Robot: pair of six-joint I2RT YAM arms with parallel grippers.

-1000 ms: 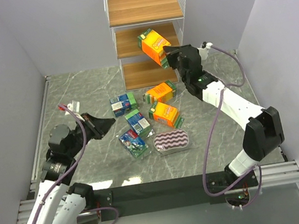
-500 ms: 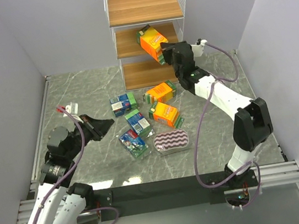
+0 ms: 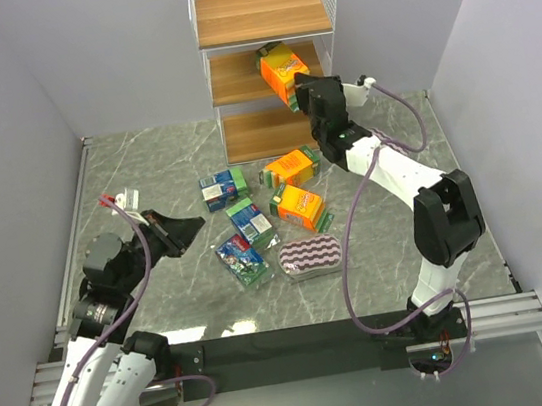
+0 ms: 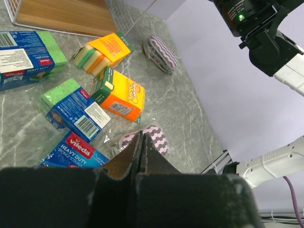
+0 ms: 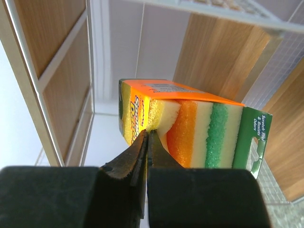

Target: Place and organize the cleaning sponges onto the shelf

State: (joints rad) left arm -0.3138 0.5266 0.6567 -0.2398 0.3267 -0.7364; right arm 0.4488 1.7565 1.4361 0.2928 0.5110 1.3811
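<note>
**A:** Count? One white-wire shelf [image 3: 269, 57] with three wooden boards. Three boxy orange packs [image 3: 300, 206], three glossy blue-green packs [image 3: 250, 219], two oval striped pads [image 4: 160, 47].

**B:** Yep, right gripper [image 5: 146, 135] is clamped tight on one orange pack [image 3: 285, 70] at the middle board's right end. Left gripper [image 4: 141, 137] is closed and empty over the marbled table [image 3: 407, 234].

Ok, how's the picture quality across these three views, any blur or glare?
Top external: evenly lit and sharp, with a pale glare patch on the table near the arm bases. Left wrist: the left gripper is a dark, soft mass, while the label on the nearest blue pack reads clearly. Right wrist: the right gripper is likewise dark and blurred; the orange pack it pinches is in focus.
</note>
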